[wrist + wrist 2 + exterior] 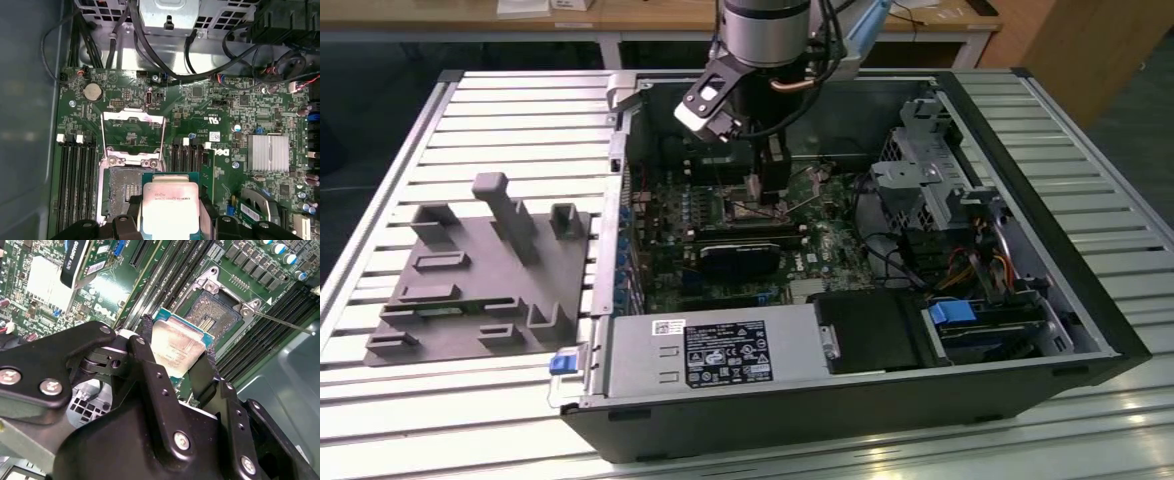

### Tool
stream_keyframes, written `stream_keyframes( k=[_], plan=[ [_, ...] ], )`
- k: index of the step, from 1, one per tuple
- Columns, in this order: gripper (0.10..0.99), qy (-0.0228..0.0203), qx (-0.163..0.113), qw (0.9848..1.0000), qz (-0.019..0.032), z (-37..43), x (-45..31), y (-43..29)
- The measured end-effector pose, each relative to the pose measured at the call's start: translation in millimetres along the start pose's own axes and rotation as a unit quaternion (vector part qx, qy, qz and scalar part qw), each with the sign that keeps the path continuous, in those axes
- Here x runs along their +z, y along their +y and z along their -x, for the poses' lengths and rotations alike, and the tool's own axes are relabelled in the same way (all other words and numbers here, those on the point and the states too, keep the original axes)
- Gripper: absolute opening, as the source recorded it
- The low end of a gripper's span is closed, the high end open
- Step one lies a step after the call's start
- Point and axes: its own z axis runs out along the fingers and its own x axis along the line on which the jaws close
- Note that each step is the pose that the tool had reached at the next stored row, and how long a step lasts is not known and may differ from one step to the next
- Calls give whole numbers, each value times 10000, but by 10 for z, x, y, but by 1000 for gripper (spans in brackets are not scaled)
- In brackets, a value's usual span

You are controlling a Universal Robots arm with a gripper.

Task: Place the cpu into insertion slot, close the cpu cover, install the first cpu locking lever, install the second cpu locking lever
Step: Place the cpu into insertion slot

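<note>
Silvery metal chip [170, 207] is being pinched by the gripper [177, 345] between its two black fingers [150, 370], hovering seemingly just above the open socket [125, 192] between the circuit board [225, 115]'s memory slots [77, 175]. The grey cover [132, 117] is lying flipped open beside it.

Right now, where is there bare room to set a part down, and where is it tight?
Free: the slatted table around the grey fixture, and the strip at the exterior view's right of the case. Crowded: inside the case, cables and drive cage border the board; the fingers hold the cpu near the open insertion slot.
</note>
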Motion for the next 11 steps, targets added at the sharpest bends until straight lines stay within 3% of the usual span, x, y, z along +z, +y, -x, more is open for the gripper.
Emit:
stream_keyframes(
  k=[11],
  plan=[
    [541, 5, -9, 10000, 0, -55, 120, -10]
  ],
)
